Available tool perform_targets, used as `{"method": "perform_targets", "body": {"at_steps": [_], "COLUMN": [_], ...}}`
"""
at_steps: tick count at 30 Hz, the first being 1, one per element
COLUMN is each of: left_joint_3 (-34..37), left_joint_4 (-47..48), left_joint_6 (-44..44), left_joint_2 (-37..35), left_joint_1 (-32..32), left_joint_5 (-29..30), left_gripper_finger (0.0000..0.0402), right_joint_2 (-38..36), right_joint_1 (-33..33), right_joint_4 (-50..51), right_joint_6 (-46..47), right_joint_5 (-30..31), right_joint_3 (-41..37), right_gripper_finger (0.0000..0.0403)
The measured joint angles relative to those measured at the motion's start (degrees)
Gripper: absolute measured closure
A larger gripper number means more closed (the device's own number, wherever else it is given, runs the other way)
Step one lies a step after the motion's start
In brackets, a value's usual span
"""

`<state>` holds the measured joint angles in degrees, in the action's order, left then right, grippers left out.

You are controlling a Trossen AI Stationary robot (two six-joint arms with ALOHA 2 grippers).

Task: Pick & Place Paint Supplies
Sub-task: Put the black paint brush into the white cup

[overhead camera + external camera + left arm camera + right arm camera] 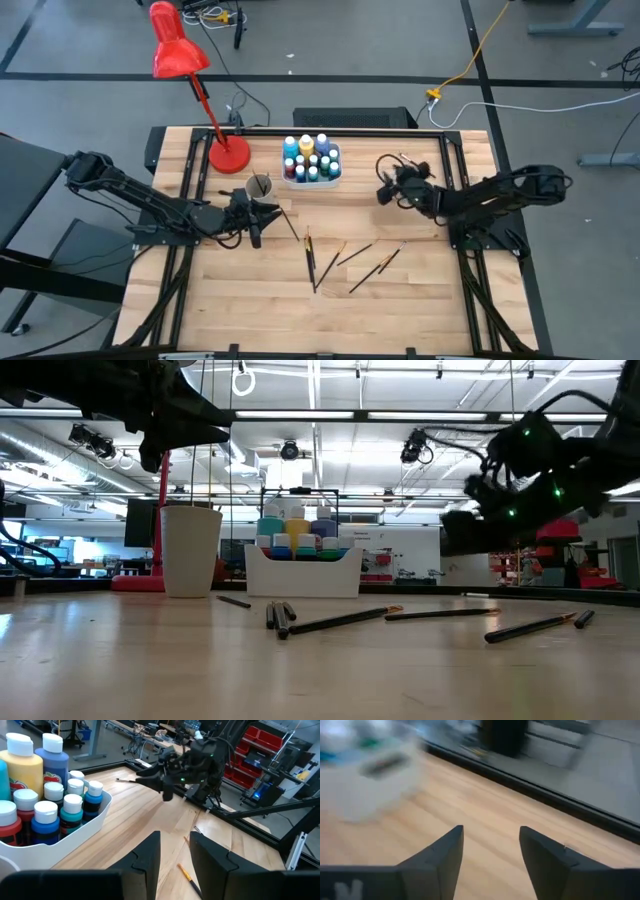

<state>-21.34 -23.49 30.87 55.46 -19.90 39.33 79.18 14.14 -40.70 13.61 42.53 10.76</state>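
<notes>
R gripper (487, 852) released, empty, near white caddy (311, 177); a hasty swing could tip bottles. L gripper (175, 855) part-open, empty, beside cup (259, 186).

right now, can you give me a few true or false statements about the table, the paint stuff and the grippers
1. The paint bottles stand together in a white caddy. True.
2. All the paintbrushes are in the cup. False: several lie loose on the wooden table, in front of the caddy.
3. The right gripper is open and holds nothing. True.
4. The red lamp stands at the table's front edge. False: its base sits at the back, on the left, beside the cup.
5. The left gripper clamps a paint bottle. False: nothing shows between its fingers, and the bottles sit off to one side in the caddy.
</notes>
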Motion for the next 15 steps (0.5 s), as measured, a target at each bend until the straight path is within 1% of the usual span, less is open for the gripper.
{"method": "perform_targets", "body": {"at_steps": [2, 4, 7, 10, 15], "left_joint_3": [0.0, 0.0, 0.0, 0.0, 0.0], "left_joint_4": [0.0, 0.0, 0.0, 0.0, 0.0], "left_joint_6": [0.0, 0.0, 0.0, 0.0, 0.0], "left_joint_2": [0.0, 0.0, 0.0, 0.0, 0.0], "left_joint_1": [0.0, 0.0, 0.0, 0.0, 0.0], "left_joint_5": [0.0, 0.0, 0.0, 0.0, 0.0], "left_gripper_finger": [0.0287, 0.0287, 0.0287, 0.0287, 0.0287], "right_joint_2": [-1.9, -4.0, -6.4, -7.4, -7.2], "right_joint_1": [2.0, 5.2, 10.5, 16.2, 24.5], "right_joint_4": [6.1, 10.7, 14.1, 14.9, 18.6], "right_joint_6": [2.1, 3.1, 3.3, 1.3, -6.1], "right_joint_5": [-0.9, -4.1, -8.9, -14.8, -22.3], "right_joint_3": [0.0, 0.0, 0.0, 0.3, 3.5], "right_gripper_finger": [0.0198, 0.0197, 0.0197, 0.0197, 0.0197]}}
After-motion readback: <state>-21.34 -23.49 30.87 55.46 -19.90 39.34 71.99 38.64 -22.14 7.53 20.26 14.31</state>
